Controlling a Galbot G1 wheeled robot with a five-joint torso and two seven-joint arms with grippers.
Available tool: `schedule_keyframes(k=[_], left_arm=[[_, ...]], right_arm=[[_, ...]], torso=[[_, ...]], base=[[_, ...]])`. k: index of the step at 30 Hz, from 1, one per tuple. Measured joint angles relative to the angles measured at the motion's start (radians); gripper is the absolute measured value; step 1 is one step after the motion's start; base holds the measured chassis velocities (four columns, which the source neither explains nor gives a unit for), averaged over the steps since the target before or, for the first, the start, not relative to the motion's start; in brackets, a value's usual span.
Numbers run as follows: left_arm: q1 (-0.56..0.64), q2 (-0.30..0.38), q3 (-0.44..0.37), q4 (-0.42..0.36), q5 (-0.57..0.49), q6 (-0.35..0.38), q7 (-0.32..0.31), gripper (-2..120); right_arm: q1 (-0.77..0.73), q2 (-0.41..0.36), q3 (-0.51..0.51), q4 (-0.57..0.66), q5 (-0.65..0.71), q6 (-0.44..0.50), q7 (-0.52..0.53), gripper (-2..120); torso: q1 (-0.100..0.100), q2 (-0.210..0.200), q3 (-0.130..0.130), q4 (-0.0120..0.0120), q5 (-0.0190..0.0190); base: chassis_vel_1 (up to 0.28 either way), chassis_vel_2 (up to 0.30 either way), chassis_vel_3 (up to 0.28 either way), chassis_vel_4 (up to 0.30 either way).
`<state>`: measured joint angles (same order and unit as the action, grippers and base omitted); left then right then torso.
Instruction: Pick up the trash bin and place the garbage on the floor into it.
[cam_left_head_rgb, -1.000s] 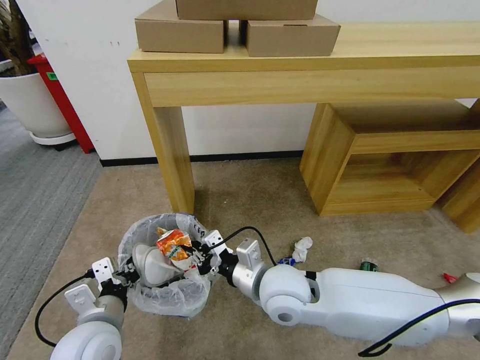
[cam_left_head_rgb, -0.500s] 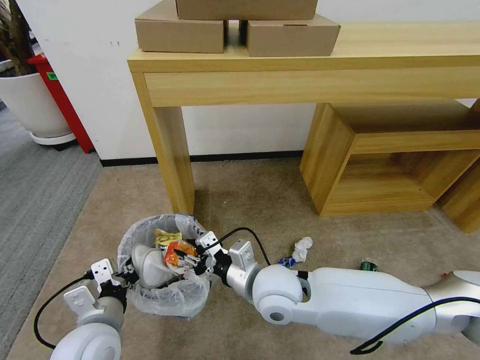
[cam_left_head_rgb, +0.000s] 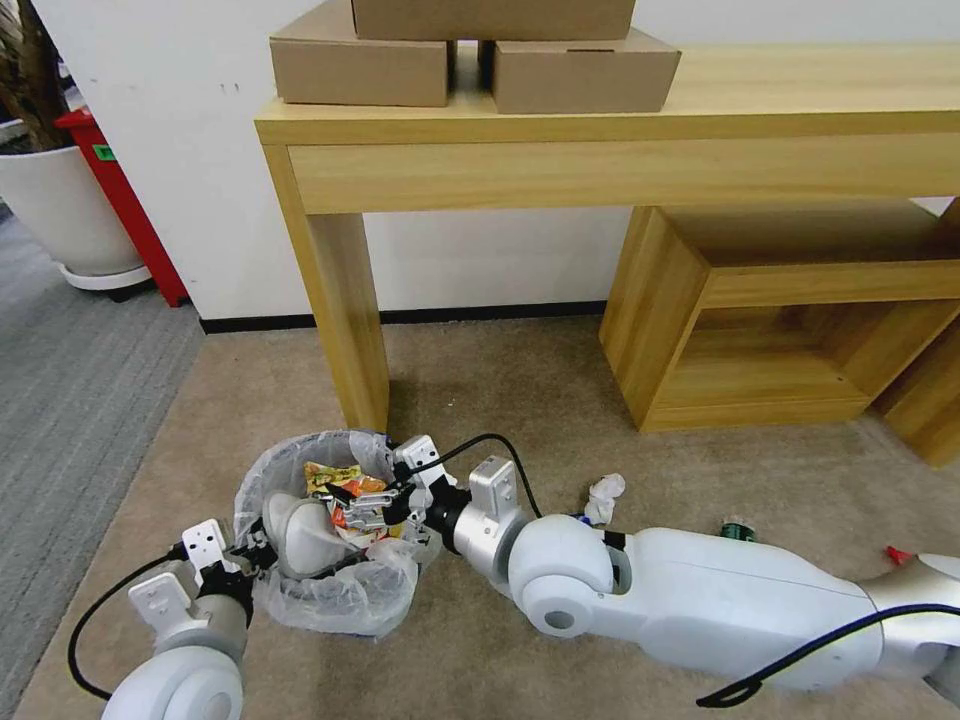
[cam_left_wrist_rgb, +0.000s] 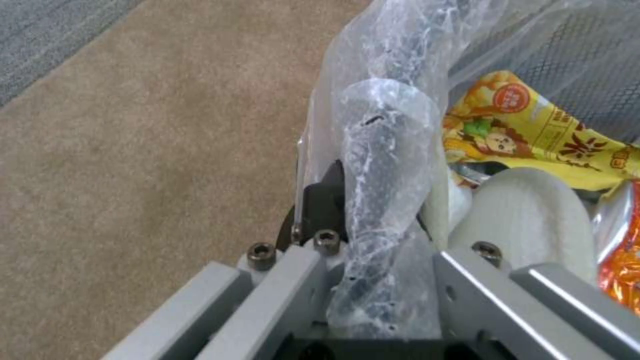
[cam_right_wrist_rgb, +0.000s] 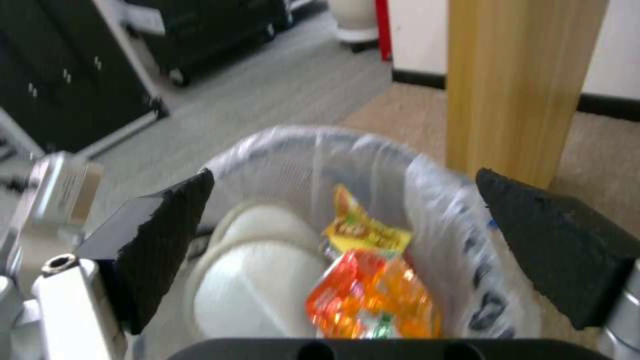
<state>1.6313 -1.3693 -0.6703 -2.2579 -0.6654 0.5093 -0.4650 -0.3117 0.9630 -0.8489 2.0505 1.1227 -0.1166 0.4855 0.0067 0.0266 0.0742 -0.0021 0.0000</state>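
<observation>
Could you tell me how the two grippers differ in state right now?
The left gripper is shut on the plastic-lined rim of the trash bin, holding it; the right gripper is open and empty above the bin's mouth. The left sits at the left rim, the right over the orange wrapper inside. Both are at the bin.

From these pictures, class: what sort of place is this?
Probably an office: short-pile carpet, a wooden desk stacked with cardboard boxes, and a potted plant by the wall.
</observation>
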Motion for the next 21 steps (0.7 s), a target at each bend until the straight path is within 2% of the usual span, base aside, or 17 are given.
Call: schedule_keyframes(k=[2,5,6,9,10,12,13,16,17,19,21], left_arm=[[0.000,0.000,-0.001,0.000,0.000,0.000,0.000,1],[0.001,0.003,-0.003,0.001,0.001,0.000,0.000,1],[0.001,0.003,-0.003,0.001,0.001,0.000,0.000,1],[-0.007,0.005,-0.003,0.002,-0.001,0.000,-0.001,1],[-0.007,0.005,-0.003,0.002,-0.001,0.000,-0.001,1],[-0.011,0.007,-0.003,0.005,-0.002,0.000,-0.001,1],[-0.011,0.007,-0.003,0.005,-0.002,0.000,-0.001,1],[-0.018,0.007,-0.004,0.011,-0.001,0.004,-0.002,1],[-0.018,0.007,-0.004,0.011,-0.001,0.004,-0.002,1],[-0.018,0.011,-0.007,0.011,-0.001,0.010,-0.002,1],[-0.018,0.014,-0.008,0.011,0.001,0.012,-0.001,1]], right_arm=[[-0.018,-0.001,0.032,0.001,0.000,0.002,0.000,100],[-0.078,-0.014,0.151,0.002,0.005,0.004,0.000,100],[-0.078,-0.014,0.151,0.002,0.005,0.004,0.000,100],[-0.148,-0.035,0.291,0.000,0.009,0.004,0.002,100],[-0.148,-0.035,0.291,0.000,0.009,0.004,0.002,100],[-0.189,-0.051,0.383,-0.008,0.002,0.005,0.005,100],[-0.189,-0.051,0.383,-0.008,0.002,0.005,0.005,100],[-0.252,-0.077,0.522,-0.015,-0.006,0.002,0.018,100],[-0.252,-0.077,0.522,-0.015,-0.006,0.002,0.018,100],[-0.302,-0.101,0.614,-0.022,-0.027,-0.003,0.029,100],[-0.325,-0.113,0.653,-0.025,-0.036,-0.005,0.034,100]], torso=[[0.000,0.000,0.000,-0.0001,0.0000],[0.000,0.000,0.000,0.0000,0.0001],[0.000,0.000,0.000,0.0000,0.0001],[0.000,0.000,0.000,0.0000,0.0002],[0.000,0.000,0.000,0.0000,0.0002],[0.000,0.000,0.000,-0.0004,0.0002],[0.000,0.000,0.000,-0.0004,0.0002],[0.000,0.000,0.000,-0.0001,0.0000],[0.000,0.000,0.000,-0.0001,0.0000],[0.000,0.000,0.000,-0.0001,0.0003],[0.000,0.000,0.000,-0.0001,0.0001]], base=[[0.000,0.000,0.000,0.000],[0.000,0.000,0.000,0.000],[0.000,0.000,0.000,0.000],[0.000,0.000,0.000,0.000],[0.000,0.000,0.000,0.000],[0.000,0.000,0.000,0.000],[0.000,0.000,0.000,0.000],[0.000,0.000,0.000,0.000],[0.000,0.000,0.000,0.000],[0.000,0.000,0.000,0.000],[0.000,0.000,0.000,0.000]])
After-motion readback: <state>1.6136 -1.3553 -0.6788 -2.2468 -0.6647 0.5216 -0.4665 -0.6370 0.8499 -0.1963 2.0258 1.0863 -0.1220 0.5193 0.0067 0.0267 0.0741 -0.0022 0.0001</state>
